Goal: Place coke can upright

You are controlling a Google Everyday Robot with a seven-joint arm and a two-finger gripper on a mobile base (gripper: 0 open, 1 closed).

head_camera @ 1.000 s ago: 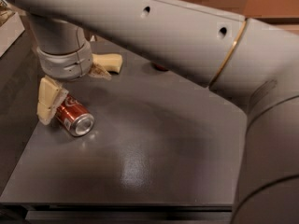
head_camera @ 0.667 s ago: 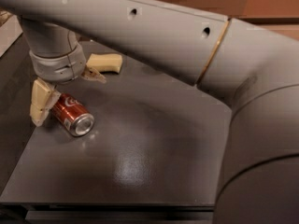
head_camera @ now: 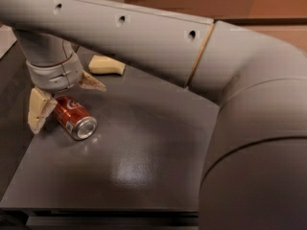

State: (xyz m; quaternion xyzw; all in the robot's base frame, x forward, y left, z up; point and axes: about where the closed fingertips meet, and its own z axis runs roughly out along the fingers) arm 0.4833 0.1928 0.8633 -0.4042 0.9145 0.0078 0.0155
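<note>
Gripper [head_camera: 67, 97] at 9 o'clock, jaws spread, hides coke can [head_camera: 74, 118] far end; arm [head_camera: 144, 37] cut off at 12, 3, 6 o'clock edges.

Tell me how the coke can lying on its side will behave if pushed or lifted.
The coke can lies on its side on the smooth table, so a sideways push would likely roll it. Its glossy metal probably slips in a loose grip. The gripper stands over it, one finger by its rear end, which may block sliding that way.
</note>
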